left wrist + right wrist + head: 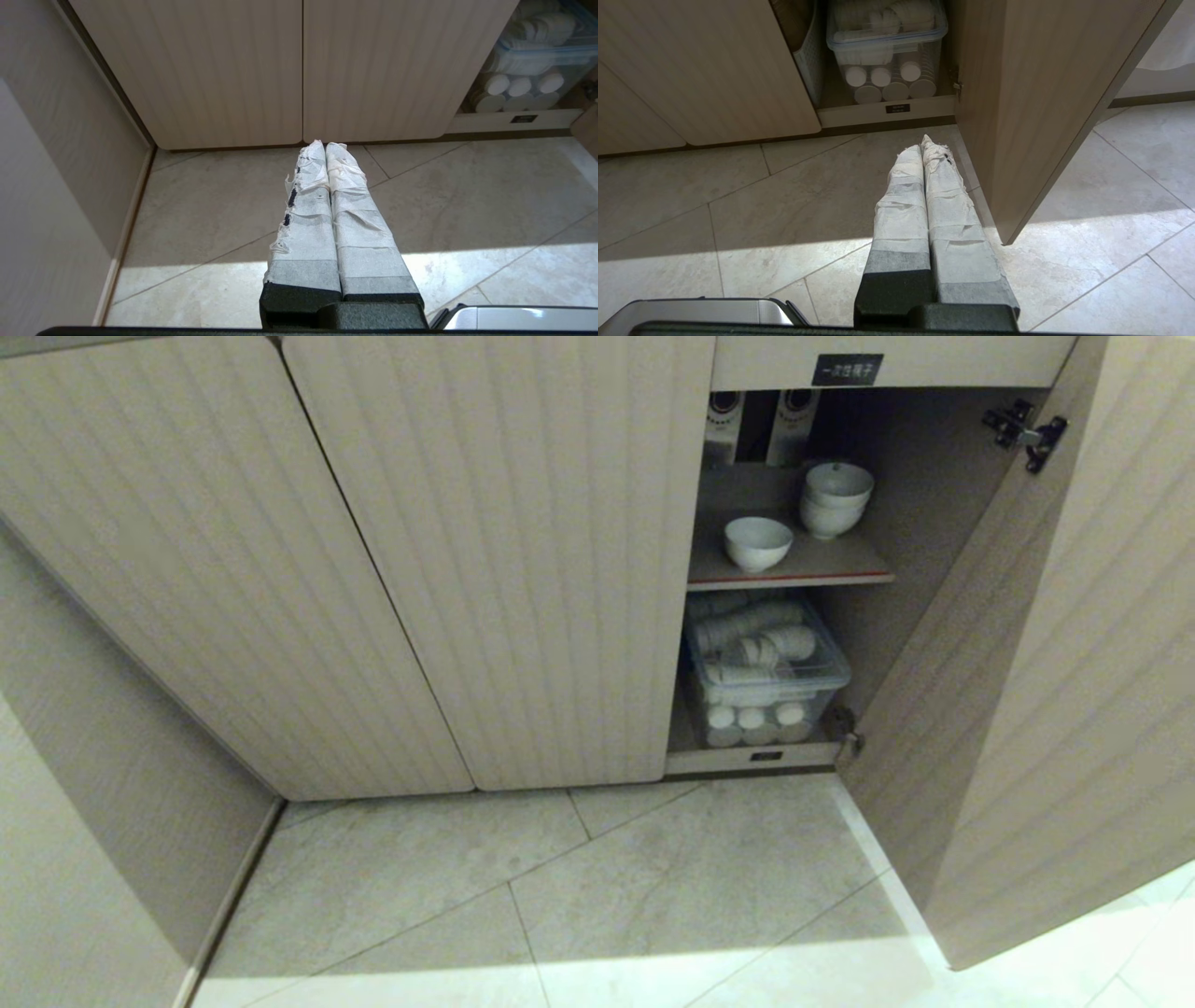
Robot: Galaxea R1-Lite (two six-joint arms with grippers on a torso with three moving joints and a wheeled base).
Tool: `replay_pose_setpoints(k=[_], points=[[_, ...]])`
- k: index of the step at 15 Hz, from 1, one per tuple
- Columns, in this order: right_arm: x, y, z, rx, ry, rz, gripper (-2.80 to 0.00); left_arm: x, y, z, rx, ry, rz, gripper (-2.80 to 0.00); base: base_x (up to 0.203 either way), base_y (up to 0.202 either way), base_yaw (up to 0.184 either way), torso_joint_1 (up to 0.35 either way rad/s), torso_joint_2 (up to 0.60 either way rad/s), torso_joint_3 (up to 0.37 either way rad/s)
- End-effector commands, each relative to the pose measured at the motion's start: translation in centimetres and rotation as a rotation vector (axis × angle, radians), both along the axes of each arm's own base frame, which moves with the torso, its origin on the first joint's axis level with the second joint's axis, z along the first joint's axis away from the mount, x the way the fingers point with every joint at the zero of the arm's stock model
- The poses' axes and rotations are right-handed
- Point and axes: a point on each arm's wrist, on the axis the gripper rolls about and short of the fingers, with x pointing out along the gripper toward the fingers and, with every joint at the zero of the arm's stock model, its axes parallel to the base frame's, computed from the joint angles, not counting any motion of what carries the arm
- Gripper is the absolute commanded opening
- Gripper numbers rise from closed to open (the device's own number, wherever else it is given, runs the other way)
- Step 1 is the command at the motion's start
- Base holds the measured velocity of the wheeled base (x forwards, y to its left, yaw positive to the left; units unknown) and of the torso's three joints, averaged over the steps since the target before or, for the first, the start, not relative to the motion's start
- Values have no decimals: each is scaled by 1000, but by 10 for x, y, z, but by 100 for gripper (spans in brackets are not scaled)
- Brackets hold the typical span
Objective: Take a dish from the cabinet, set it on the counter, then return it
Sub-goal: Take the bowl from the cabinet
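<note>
The head view looks down at the ribbed beige cabinet (504, 569); both wrist views sit low over the pale tiled floor (467, 196), sharing the clear plastic tub (887, 42).

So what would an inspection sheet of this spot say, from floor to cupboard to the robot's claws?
Surface: pale tiled floor, partly sunlit; no counter in view.
Job's things: cabinet with its right door open; single white bowl at the shelf front, stacked bowls behind it.
Clutter: clear lidded box of white dishes below the shelf.
Grippers: left gripper and right gripper both shut, empty, low above the floor.
Cables: nothing seen.
Surroundings: beige wall on the left; black label above the opening.
</note>
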Motion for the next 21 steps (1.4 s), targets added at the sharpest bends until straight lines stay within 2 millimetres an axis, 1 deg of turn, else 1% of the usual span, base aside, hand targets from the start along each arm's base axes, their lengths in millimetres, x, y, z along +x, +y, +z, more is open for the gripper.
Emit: replay_pose_setpoints(k=[1, 15, 21], points=[[0, 0, 0, 0, 1, -1, -280, 0, 0, 0, 0, 0, 0, -280, 0, 0, 0, 0, 0, 0], [0, 0, 0, 3, 1, 0, -280, 0, 0, 0, -2, 0, 0, -280, 0, 0, 0, 0, 0, 0], [0, 0, 0, 3, 1, 0, -280, 0, 0, 0, -2, 0, 1, -280, 180, 0, 1, 3, 1, 4]])
